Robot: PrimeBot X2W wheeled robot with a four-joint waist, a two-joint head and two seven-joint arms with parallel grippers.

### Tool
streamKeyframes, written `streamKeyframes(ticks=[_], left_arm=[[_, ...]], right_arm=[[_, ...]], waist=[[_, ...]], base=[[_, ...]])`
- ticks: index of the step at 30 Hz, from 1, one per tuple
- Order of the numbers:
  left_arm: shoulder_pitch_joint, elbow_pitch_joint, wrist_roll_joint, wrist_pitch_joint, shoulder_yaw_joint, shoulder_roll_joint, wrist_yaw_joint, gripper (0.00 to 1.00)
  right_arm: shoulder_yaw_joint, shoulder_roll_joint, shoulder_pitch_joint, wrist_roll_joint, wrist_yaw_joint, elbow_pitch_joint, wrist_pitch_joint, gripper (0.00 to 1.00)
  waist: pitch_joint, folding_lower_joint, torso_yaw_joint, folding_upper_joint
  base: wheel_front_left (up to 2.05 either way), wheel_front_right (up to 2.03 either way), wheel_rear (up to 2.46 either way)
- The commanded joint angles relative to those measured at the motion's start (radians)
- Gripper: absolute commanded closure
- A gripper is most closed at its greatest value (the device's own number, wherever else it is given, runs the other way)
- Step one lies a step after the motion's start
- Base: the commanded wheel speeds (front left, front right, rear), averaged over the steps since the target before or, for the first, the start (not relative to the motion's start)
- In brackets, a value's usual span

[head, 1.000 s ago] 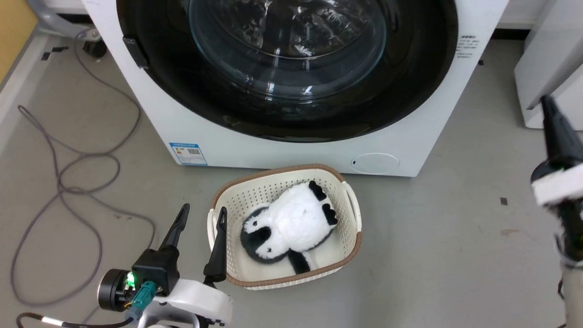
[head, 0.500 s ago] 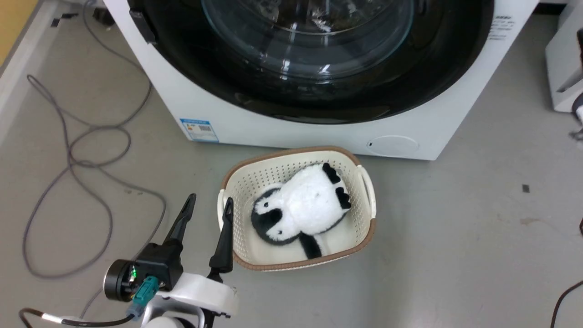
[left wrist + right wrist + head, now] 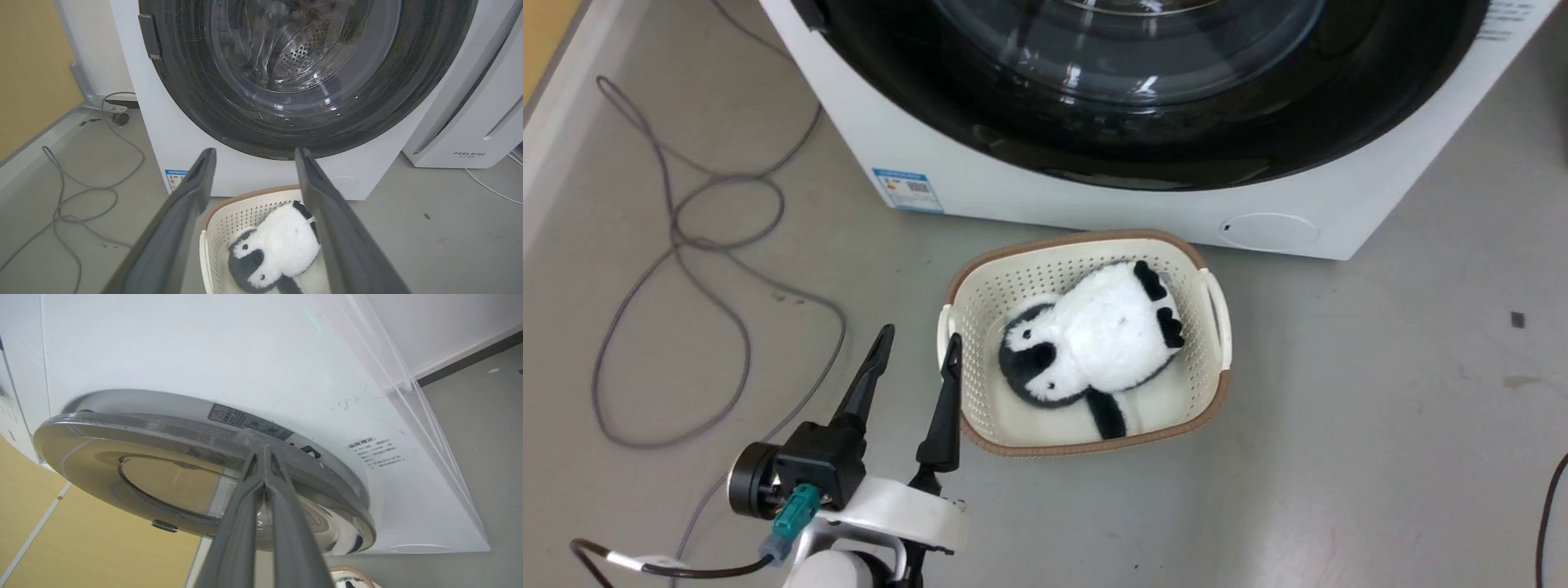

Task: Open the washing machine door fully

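Note:
The washing machine (image 3: 1094, 208) is a white box, with its glossy black washing machine door (image 3: 1143, 122) lying against the front. The left wrist view shows the door (image 3: 286, 81) with its clear glass bowl and the steel drum behind it. My left gripper (image 3: 916, 336) hangs open and empty high over the floor, above the level of the basket, well short of the machine. In the right wrist view my right gripper (image 3: 264, 448) is shut with nothing in it. Its tips are at the rim of the door (image 3: 163, 477), seen edge-on, where a narrow gap to the machine (image 3: 163, 347) shows.
A cream basket (image 3: 1086, 238) holding a black and white plush penguin (image 3: 1103, 343) stands on the floor right in front of the machine. A grey cable (image 3: 678, 237) loops over the floor to the left. A white appliance (image 3: 470, 122) stands to the right of the machine.
The head camera has shifted, so the machine and basket lie higher and further right in the picture. My right arm has moved off that view's right edge. The left gripper stays open.

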Motion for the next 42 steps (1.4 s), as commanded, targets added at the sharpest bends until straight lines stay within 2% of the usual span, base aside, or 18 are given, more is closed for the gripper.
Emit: streamKeyframes(ticks=[1,6,20,31,42], left_arm=[[-0.018,0.001,-0.005,-0.010,-0.005,0.001,-0.002,0.00],[-0.032,0.000,-0.021,-0.024,-0.026,0.001,0.001,0.00],[-0.051,0.008,-0.049,-0.052,-0.062,0.002,0.007,0.00],[-0.055,0.008,-0.048,-0.052,-0.058,0.002,0.007,0.00],[-0.053,0.015,-0.052,-0.052,-0.058,0.002,0.010,0.00]], right_arm=[[-0.006,-0.011,-0.037,0.016,0.000,0.016,0.011,1.00],[-0.030,-0.028,-0.151,0.039,0.000,0.121,0.106,1.00],[-0.081,-0.052,-0.260,0.094,-0.001,0.232,0.233,1.00],[-0.122,-0.025,-0.265,0.060,-0.001,0.317,0.386,1.00],[-0.176,0.001,-0.225,0.006,-0.001,0.307,0.442,1.00]], waist=[[0.009,-0.0001,0.008,0.0000],[0.044,-0.0001,0.040,0.0000],[0.089,-0.0001,0.089,0.0000],[0.090,-0.0001,0.082,0.0000],[0.071,-0.0001,0.087,0.0000]], base=[[0.00,0.00,0.00],[0.00,0.00,0.00],[0.00,0.00,0.00],[0.00,0.00,0.00],[0.00,0.00,0.00]])
